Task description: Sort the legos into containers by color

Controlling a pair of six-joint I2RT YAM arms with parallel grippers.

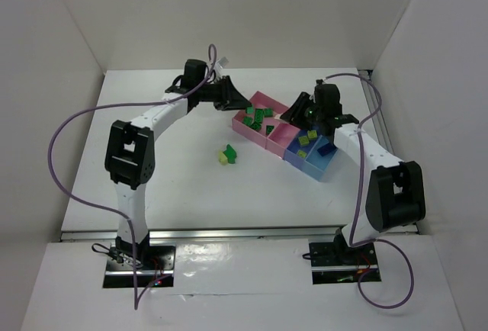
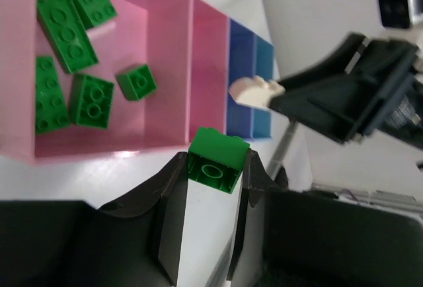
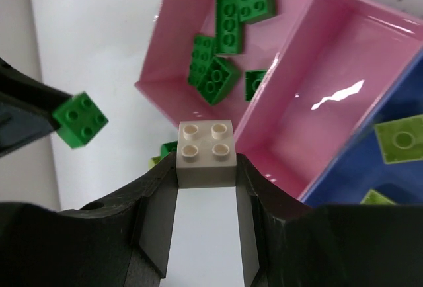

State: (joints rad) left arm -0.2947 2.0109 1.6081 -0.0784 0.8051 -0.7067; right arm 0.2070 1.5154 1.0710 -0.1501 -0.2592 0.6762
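My left gripper [image 2: 215,166] is shut on a dark green lego [image 2: 218,149], held just short of the near wall of the first pink container [image 2: 165,42], where several dark green legos [image 2: 66,26] lie. My right gripper [image 3: 206,163] is shut on a cream-white lego [image 3: 206,143], studs up, in front of the corner where the two pink containers [image 3: 291,55] meet. From above, the left gripper [image 1: 242,108] and the right gripper [image 1: 294,110] flank the container row [image 1: 259,139]. The second pink box [image 3: 337,108] holds nothing. Yellow-green legos [image 3: 402,140] lie in the blue box.
A dark green and a yellow-green brick [image 1: 228,154] lie loose on the white table in front of the row. The light-blue end box [image 1: 324,157] holds a dark blue piece. White walls enclose the table on three sides.
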